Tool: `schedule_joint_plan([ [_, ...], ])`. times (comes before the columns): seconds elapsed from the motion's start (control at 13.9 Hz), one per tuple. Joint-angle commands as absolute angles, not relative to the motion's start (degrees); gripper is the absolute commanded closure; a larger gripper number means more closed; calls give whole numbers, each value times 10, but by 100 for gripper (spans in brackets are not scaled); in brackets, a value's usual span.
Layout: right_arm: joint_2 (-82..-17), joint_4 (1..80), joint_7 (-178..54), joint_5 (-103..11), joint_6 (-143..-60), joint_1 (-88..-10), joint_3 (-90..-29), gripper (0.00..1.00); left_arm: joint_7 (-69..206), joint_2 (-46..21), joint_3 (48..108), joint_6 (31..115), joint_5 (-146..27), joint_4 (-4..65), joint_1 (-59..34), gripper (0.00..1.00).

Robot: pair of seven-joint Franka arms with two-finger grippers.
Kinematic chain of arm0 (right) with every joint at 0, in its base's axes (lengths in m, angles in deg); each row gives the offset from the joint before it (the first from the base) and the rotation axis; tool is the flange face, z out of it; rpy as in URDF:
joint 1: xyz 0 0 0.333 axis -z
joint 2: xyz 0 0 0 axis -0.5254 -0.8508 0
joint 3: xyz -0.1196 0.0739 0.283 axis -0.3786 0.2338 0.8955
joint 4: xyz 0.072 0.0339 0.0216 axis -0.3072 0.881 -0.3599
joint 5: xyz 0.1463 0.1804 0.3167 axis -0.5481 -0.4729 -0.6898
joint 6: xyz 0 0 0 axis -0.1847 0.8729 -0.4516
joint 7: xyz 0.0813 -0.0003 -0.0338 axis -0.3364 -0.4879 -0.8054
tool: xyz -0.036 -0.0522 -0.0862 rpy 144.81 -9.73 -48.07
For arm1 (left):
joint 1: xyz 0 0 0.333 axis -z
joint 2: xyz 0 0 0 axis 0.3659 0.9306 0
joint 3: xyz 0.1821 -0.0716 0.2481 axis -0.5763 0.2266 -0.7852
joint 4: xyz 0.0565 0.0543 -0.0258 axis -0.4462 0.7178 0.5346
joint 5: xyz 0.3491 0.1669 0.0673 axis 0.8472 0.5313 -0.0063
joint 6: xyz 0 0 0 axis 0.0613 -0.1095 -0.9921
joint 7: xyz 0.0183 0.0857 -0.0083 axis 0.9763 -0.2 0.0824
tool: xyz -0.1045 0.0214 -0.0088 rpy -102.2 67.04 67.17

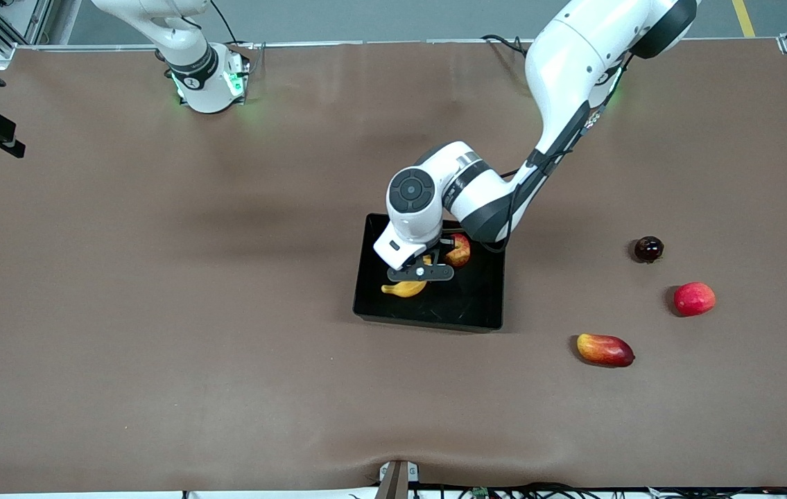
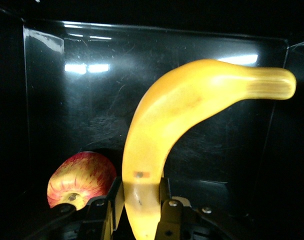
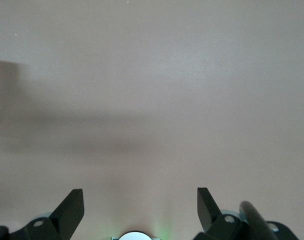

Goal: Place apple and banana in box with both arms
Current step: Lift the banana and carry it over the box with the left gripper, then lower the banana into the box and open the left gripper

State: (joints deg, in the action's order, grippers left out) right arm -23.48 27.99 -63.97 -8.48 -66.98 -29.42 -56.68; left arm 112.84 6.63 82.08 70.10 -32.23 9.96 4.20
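The left claw (image 1: 422,272), at centre frame, is clamped on one end of the banana (image 1: 403,288) and hangs low inside the black box (image 1: 428,319). The banana's long axis runs level along the box floor. The apple (image 1: 459,251) lies in the box just beside it. Open floor remains lower right. The right claw (image 3: 140,206) waits spread open over bare table (image 3: 152,75).
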Motion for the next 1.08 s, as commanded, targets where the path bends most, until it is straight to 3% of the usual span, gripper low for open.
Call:
schedule_joint_plan([
  [0.0,-231,282,-643,-76,-672,-285,-560,0,1122,85,816,710,-314,84,49,100],
  [0.5,-231,282,-643,-76,-672,-284,-560,0,1122,107,785,766,-314,84,77,100],
  [0.58,-232,282,-643,-76,-672,-284,-559,0,1121,107,777,766,-314,84,82,71],
  [0.72,-232,282,-643,-76,-672,-284,-560,0,1122,107,774,766,-314,85,82,0],
  [1.01,-232,282,-643,-76,-672,-284,-560,0,1105,64,762,754,-299,84,68,0],
])
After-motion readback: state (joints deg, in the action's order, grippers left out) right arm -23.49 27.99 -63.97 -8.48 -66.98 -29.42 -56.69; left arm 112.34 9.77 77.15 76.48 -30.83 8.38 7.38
